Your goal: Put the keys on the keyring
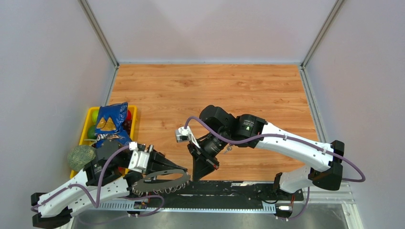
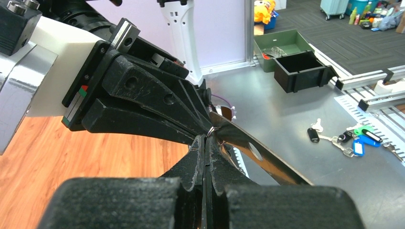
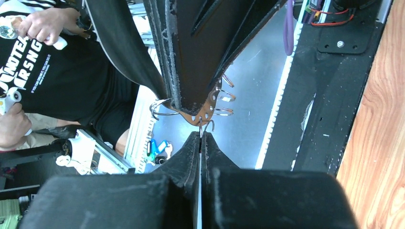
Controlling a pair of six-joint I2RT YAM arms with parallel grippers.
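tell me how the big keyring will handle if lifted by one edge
Probably stiff: the keyring holds its hoop shape with the left fingers pinching one edge. Likely light, being a thin band. Its wire loops may swing and snag.

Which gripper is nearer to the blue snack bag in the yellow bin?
Left. The left gripper, holding the keyring, sits right of the blue snack bag, toward the near edge; the right gripper is farther right, past the left one.
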